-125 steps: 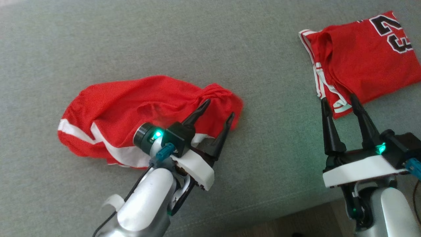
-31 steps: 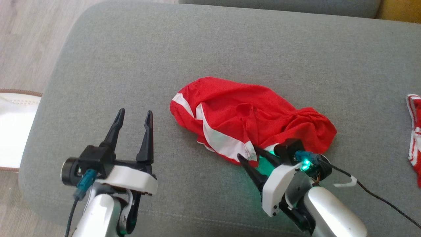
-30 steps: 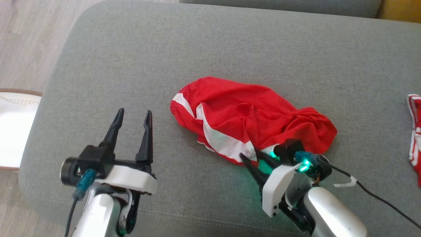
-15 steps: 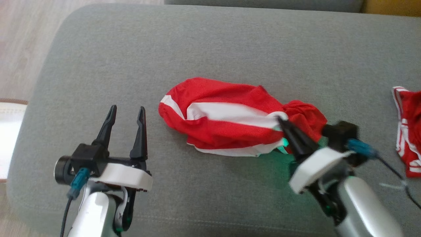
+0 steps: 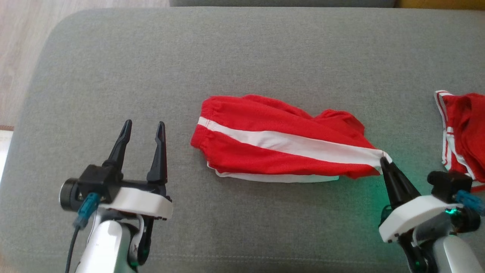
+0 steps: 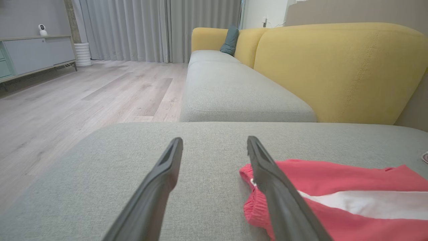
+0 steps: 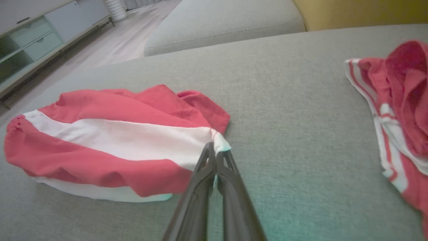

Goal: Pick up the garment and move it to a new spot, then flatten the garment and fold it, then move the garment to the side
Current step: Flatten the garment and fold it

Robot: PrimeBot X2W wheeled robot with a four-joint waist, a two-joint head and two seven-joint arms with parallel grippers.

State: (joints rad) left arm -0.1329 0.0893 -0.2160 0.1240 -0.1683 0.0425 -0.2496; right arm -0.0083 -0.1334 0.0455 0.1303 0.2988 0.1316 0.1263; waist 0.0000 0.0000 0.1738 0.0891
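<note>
Across mid-frame on the grey cushion (image 5: 242, 49), the red shorts (image 5: 284, 142) lie lengthwise left to right, waistband leftward. The right gripper (image 5: 383, 161) pinches their right tip. The left gripper (image 5: 143, 127) is spread at lower left.

— What's holding everything?
— A grey cushion (image 5: 265, 49).
— What's on it?
— 2 things: red shorts (image 5: 273, 155) with a white stripe, stretched out mid-cushion, and a folded red-and-white jersey (image 5: 464, 125), well apart at the right edge.
</note>
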